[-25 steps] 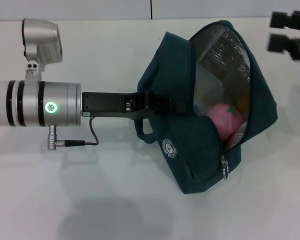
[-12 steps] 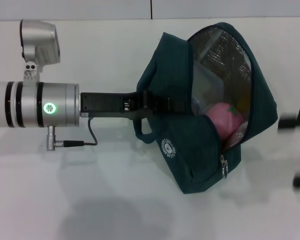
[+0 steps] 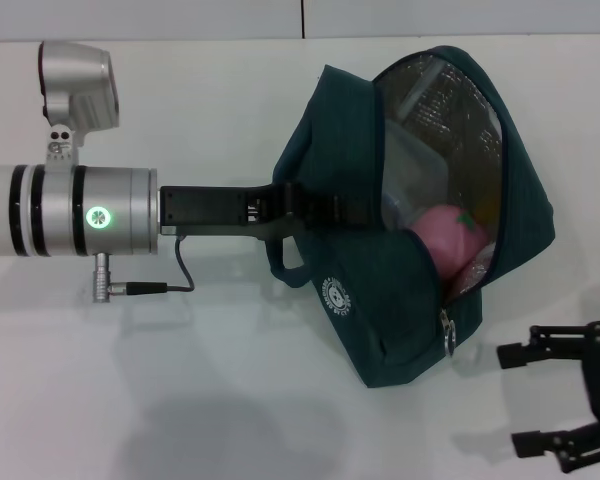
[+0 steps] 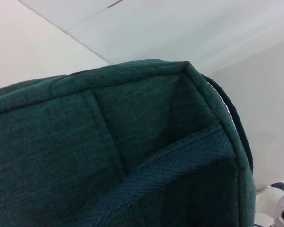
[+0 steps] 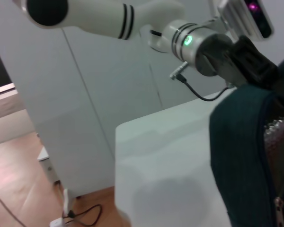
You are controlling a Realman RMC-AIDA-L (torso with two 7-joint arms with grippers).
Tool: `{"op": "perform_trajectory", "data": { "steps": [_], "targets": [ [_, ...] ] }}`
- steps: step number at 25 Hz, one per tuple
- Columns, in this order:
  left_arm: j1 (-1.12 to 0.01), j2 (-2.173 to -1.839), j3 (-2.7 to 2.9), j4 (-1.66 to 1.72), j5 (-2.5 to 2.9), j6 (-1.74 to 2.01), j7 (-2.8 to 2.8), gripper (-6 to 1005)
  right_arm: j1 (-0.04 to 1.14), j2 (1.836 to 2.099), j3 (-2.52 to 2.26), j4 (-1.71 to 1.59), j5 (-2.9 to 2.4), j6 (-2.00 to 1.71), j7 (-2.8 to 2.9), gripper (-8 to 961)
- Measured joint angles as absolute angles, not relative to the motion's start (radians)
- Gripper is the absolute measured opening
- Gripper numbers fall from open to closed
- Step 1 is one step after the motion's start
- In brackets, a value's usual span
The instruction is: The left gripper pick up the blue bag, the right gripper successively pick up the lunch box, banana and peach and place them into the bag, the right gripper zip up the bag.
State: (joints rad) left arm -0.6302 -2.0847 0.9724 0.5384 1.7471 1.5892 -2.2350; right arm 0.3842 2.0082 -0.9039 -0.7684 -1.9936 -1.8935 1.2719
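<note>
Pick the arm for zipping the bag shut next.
Right, probably. The right gripper is open and free, just beside the zipper pull. The left gripper is occupied gripping the blue bag, with the peach already inside.

**White table, pale panelled room**

A plain white table (image 3: 230,400) is filling the head view, meeting a pale wall (image 3: 180,15) split by a dark vertical seam. Beyond the table edge, tall grey-white panels (image 5: 109,94) are standing over a wooden floor (image 5: 19,179) — a black cable (image 5: 80,213) is trailing across it.
</note>
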Motion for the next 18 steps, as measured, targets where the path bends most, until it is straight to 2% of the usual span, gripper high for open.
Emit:
{"op": "perform_trajectory", "data": {
  "steps": [18],
  "targets": [
    [-0.63,-2.085,0.972,0.541,1.747,1.588,-2.235,31,0.454,2.022,-0.908,-0.611,-1.955,-1.735,1.216,886]
  ]
}}
